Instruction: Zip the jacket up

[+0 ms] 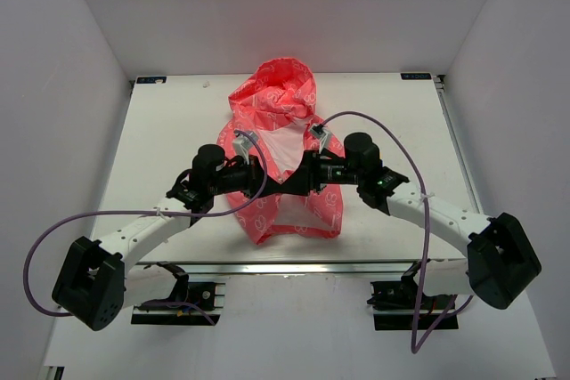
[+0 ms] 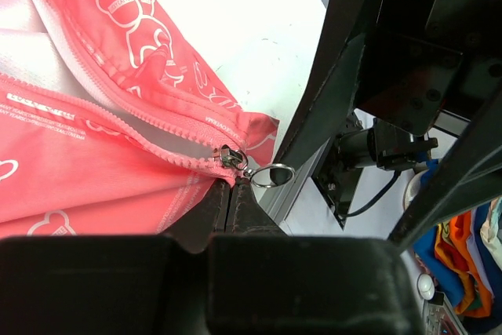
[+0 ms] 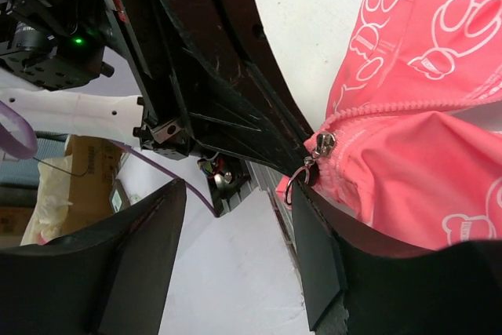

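The coral-pink jacket lies on the white table, hood at the far end, front open with white lining showing. Its zipper slider sits at the bottom hem, with a metal ring pull hanging out. My left gripper is shut, its fingers pinching the hem just below the slider. My right gripper faces it, almost touching. In the right wrist view, the right gripper is open and empty. The slider and ring lie against its right finger.
The table's near edge is a metal rail, close below the hem. Purple cables loop from both arms. White walls enclose the table on three sides. The left arm's black body fills the space ahead of the right gripper.
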Action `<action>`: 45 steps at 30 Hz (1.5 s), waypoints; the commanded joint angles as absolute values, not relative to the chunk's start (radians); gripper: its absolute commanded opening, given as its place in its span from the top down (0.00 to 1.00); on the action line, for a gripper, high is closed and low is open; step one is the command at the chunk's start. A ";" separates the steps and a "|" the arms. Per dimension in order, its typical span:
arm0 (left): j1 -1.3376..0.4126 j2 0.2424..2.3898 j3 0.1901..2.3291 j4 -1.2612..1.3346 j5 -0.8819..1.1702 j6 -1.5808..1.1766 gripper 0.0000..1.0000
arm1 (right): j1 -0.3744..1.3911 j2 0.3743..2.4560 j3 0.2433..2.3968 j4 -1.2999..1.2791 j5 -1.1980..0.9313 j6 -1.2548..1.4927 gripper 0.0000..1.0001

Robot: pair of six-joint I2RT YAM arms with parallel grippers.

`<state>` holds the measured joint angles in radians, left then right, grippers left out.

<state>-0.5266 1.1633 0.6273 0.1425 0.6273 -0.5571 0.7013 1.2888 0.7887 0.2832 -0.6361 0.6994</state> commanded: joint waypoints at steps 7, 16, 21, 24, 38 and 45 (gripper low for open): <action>-0.531 1.134 0.620 0.172 0.640 -0.552 1.00 | 0.704 1.335 0.822 0.242 -0.644 0.658 0.37; -0.531 1.121 0.615 0.183 0.658 -0.551 1.00 | 0.704 1.359 0.841 0.235 -0.614 0.647 0.50; -0.531 1.120 0.612 0.181 0.658 -0.551 1.00 | 0.704 1.368 0.831 0.288 -0.638 0.670 0.55; -0.531 1.117 0.607 0.181 0.657 -0.552 1.00 | 0.704 1.367 0.831 0.298 -0.638 0.673 0.48; -0.531 1.120 0.606 0.233 0.719 -0.568 1.00 | 0.704 1.390 0.830 0.327 -0.630 0.686 0.33; -0.531 1.123 0.611 0.193 0.696 -0.549 1.00 | 0.700 1.370 0.824 0.371 -0.660 0.715 0.42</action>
<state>-0.5266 1.1488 0.5968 0.2043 0.6701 -0.5648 0.7017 1.3861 0.7963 0.2657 -0.6327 0.6964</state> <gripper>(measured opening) 0.019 0.587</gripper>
